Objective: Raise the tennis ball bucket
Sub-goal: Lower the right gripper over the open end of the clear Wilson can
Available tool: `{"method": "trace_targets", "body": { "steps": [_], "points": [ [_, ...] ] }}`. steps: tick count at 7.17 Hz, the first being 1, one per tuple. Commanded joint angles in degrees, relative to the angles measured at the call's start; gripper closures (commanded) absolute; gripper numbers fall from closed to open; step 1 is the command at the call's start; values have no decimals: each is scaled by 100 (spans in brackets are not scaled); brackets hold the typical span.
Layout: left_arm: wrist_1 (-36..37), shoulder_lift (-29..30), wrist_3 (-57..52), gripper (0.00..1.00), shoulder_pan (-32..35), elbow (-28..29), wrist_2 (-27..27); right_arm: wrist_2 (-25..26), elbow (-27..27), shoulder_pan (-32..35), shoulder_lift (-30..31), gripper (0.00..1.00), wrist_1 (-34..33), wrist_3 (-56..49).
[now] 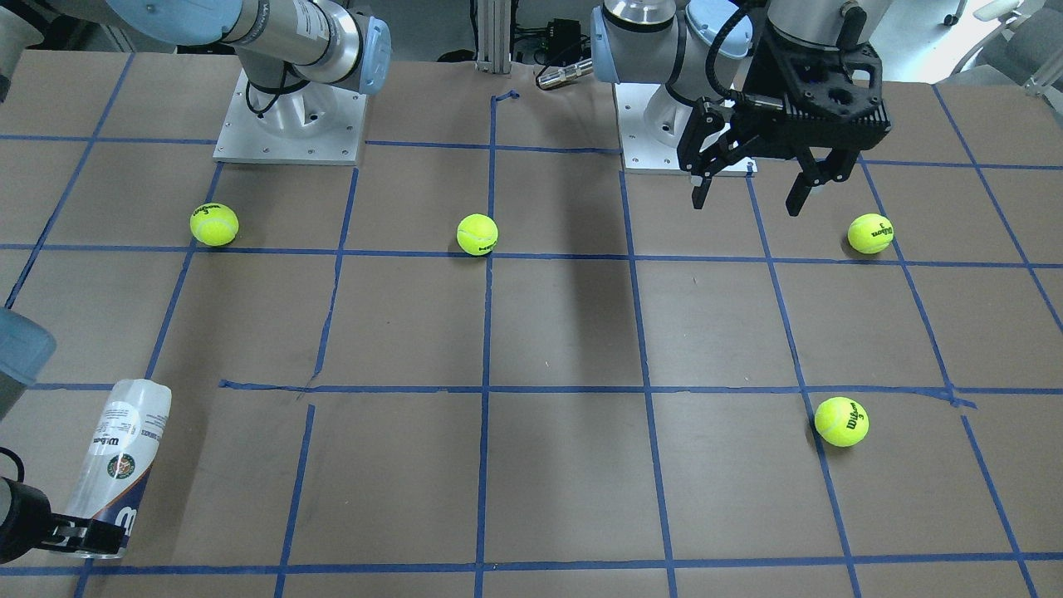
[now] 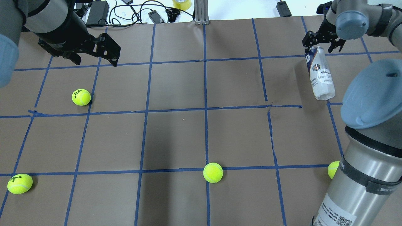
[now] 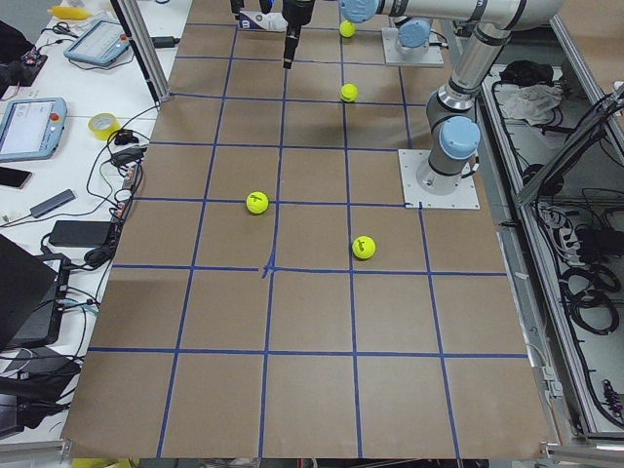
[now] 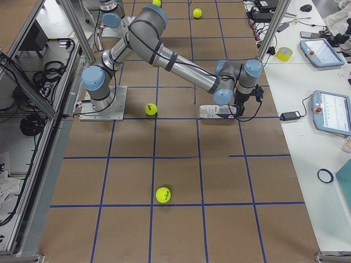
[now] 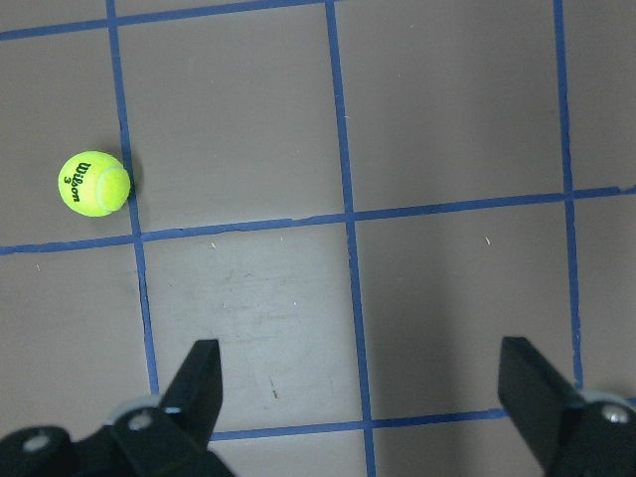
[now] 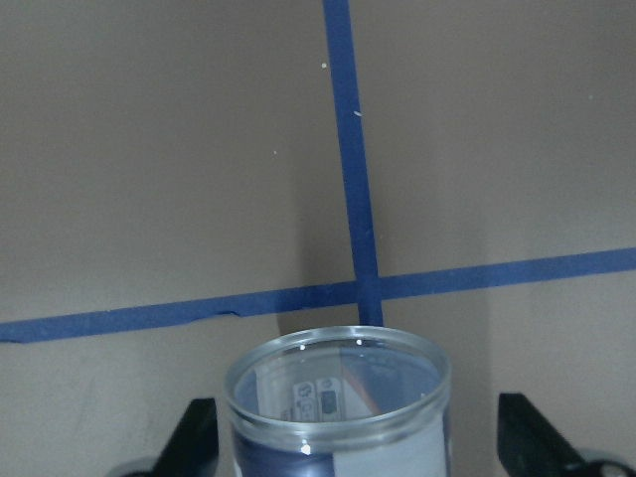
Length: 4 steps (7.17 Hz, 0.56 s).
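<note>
**Brown, Blue and Yellow-Green**

The tabletop [image 1: 565, 482] is brown, crossed by a grid of blue tape lines [image 1: 490, 332]. The tennis balls [image 1: 477, 234] are yellow-green with black lettering. The tennis ball bucket [image 2: 319, 73] is clear, its label white and navy with a round green emblem. The left gripper [image 1: 747, 203] and right gripper [image 2: 321, 47] are black.

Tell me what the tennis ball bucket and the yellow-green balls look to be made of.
Tennis ball bucket: probably clear, glossy plastic. Its bare end is see-through and its rim glints in the right wrist view. A printed white and navy label, likely paper or film, wraps it.
Tennis balls: matte, fuzzy yellow-green felt by the look, with black printed lettering. What is under the felt cannot be seen.
</note>
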<state>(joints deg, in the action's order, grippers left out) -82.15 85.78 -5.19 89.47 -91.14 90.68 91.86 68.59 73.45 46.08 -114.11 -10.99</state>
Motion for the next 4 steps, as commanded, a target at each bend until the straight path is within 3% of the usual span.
{"method": "trace_targets", "body": {
  "steps": [1, 3, 4],
  "points": [
    [-3, 0, 0, 0, 0, 0, 3, -2, 84, -6, -64, 0, -6, -157],
    [6, 0, 0, 0, 0, 0, 3, -10, 242, -6, -73, 1, -32, -587],
    [-2, 0, 0, 0, 0, 0, 3, -19, 277, 3, -91, 5, -23, -614]
  ]
}}
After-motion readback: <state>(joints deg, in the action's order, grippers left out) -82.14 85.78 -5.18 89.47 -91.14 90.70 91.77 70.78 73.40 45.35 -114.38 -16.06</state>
